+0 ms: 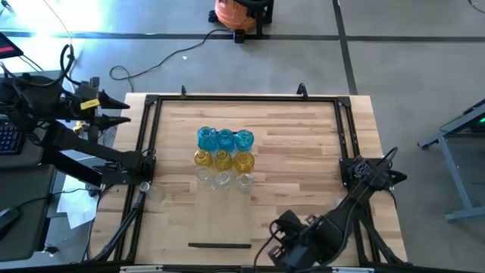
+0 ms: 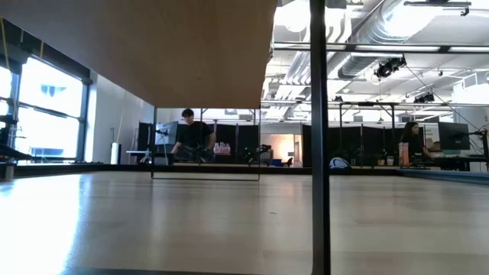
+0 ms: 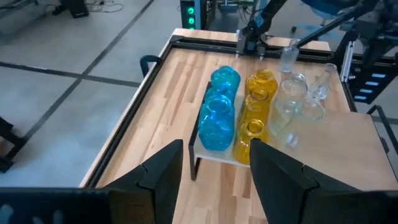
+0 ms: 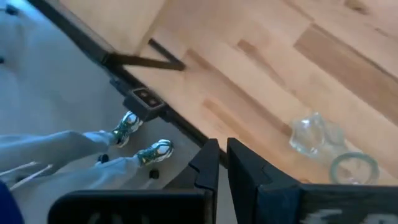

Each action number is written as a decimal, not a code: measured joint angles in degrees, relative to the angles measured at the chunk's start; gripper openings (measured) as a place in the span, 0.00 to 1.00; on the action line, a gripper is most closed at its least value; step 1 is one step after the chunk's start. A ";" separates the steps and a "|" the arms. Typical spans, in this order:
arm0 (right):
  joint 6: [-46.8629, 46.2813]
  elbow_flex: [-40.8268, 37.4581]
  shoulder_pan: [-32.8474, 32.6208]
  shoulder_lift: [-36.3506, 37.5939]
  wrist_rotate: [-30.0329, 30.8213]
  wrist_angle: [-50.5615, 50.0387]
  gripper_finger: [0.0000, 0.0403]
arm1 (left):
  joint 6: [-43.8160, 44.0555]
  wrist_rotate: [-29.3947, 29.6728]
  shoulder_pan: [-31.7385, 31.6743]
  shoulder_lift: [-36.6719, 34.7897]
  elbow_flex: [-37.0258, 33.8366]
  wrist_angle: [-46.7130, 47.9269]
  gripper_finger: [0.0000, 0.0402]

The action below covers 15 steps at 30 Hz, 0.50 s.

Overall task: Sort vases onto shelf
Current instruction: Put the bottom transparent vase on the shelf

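High view: translucent blue, yellow and clear glass vases [image 1: 223, 158] sitting mid-frame; left gripper [image 3: 214, 163] gaping empty, right gripper [image 4: 222, 163] nearly closed, empty.

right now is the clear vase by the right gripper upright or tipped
Upright. The right wrist view shows the clear vase standing on the table, its mouth up, beyond the right gripper.

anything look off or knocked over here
No: one clear vase stands upright on the bare tabletop, off the shelf, in front of the right gripper. The blue, yellow and clear vases on the shelf stand in neat rows, and the one off the shelf is still to be sorted.
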State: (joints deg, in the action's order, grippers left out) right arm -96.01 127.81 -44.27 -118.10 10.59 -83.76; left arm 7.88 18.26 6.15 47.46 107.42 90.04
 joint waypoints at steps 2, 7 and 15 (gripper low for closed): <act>-0.31 -0.11 0.79 0.02 -0.46 -1.37 0.04 | 0.02 -0.02 0.00 -0.20 0.00 0.00 0.43; -1.62 -0.32 1.35 0.02 -5.32 -6.45 0.04 | 0.93 -0.61 0.00 -0.68 0.00 0.00 0.43; -2.58 -4.02 2.29 0.13 -18.60 -6.19 0.07 | 0.94 -1.24 0.00 -0.87 0.00 -0.02 0.43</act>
State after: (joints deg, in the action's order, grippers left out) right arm -98.59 123.79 -41.98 -117.97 -8.01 -89.96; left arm 8.82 17.02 6.15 46.59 107.42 90.02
